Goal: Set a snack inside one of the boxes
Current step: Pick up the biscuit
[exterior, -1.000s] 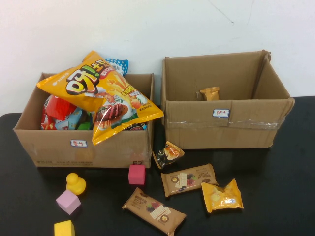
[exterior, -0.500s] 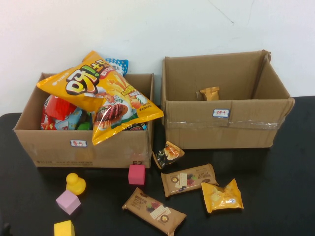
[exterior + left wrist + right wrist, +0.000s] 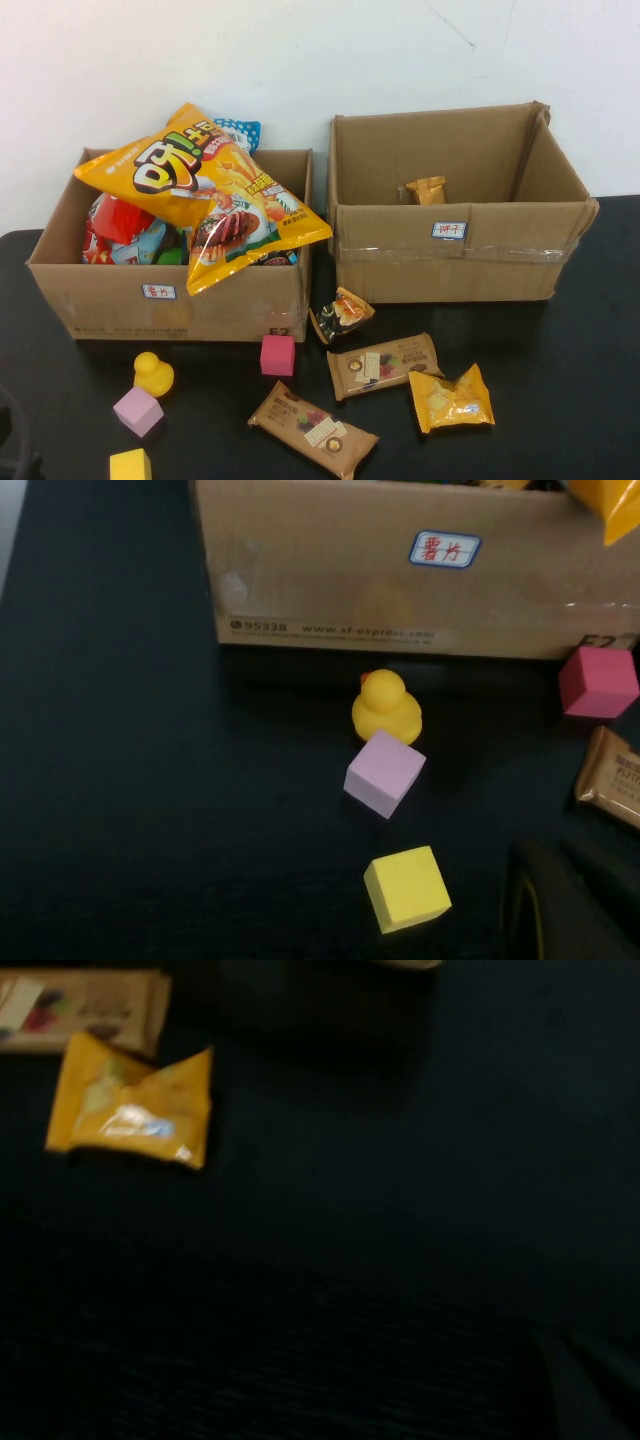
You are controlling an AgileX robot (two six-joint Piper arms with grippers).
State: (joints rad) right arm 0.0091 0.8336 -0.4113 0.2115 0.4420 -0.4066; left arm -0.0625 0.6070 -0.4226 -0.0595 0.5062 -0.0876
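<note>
High view shows the left gripper (image 3: 12, 440) just edging in at the table's near-left corner, grip unreadable, right gripper unseen, while the nearest brown snack bar (image 3: 313, 429) lies rightward, long axis slanting toward the near-right.

Left hand at the desk's near-left corner, right hand out of sight

A dark part of the left hand (image 3: 12, 440) shows at the near-left edge in the high view, well above the desk (image 3: 560, 400); its fingers' state cannot be made out. The right hand appears in no view clearly enough to place.
</note>
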